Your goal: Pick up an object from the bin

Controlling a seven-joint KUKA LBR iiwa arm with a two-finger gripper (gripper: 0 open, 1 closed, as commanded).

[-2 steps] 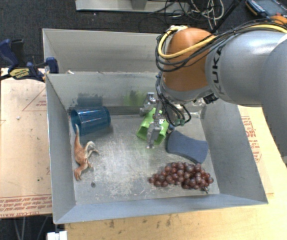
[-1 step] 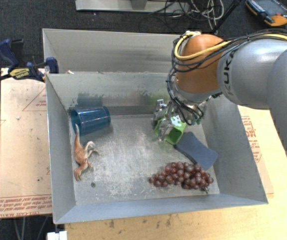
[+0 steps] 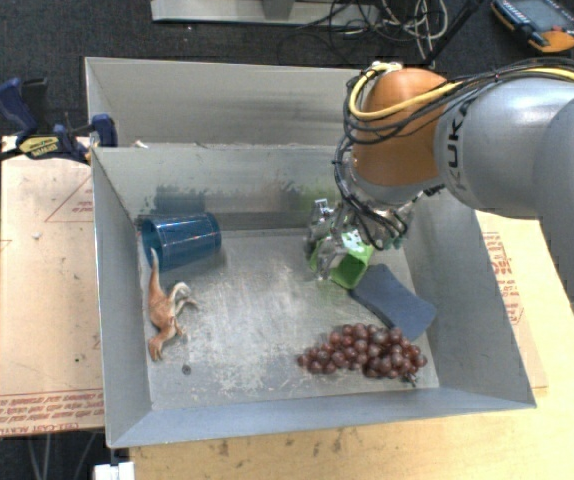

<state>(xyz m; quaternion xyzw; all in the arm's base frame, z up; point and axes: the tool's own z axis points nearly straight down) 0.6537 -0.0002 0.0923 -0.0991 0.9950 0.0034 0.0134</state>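
Note:
My gripper (image 3: pixel 324 251) hangs low at the back middle of the bin, under the orange wrist cover. A green block-like thing (image 3: pixel 349 266) sits between and just right of its metal fingers, which look closed against it. A dark blue-grey flat pad (image 3: pixel 394 301) lies right beside it, toward the front right. A bunch of dark red grapes (image 3: pixel 364 352) rests near the front wall, below the pad.
A blue cup (image 3: pixel 181 241) lies on its side at the back left. An orange toy dinosaur (image 3: pixel 163 314) lies along the left wall. Bare floor stretches across the middle and front left.

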